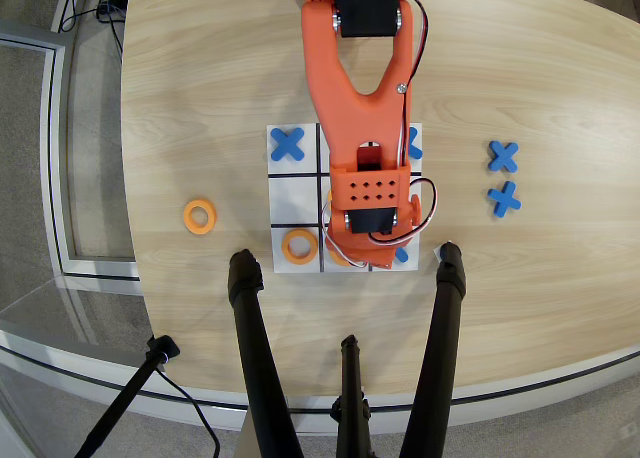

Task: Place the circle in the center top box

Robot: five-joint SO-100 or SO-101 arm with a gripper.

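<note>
Orange plastic arm [358, 98] over white gridded board [293, 193], flat ring [299, 246] beside it, jaws hidden, state unclear.

In the overhead view the orange arm [352, 98] reaches from the top edge straight down the picture, its black servo block at the top and the narrowing link running to the wrist. The wrist housing, with a grid of small holes, sits above a black motor wrapped in looping white, red and black wires. The gripper [358, 262] lies beneath the wrist, mostly hidden; its jaws cannot be judged here.
</note>
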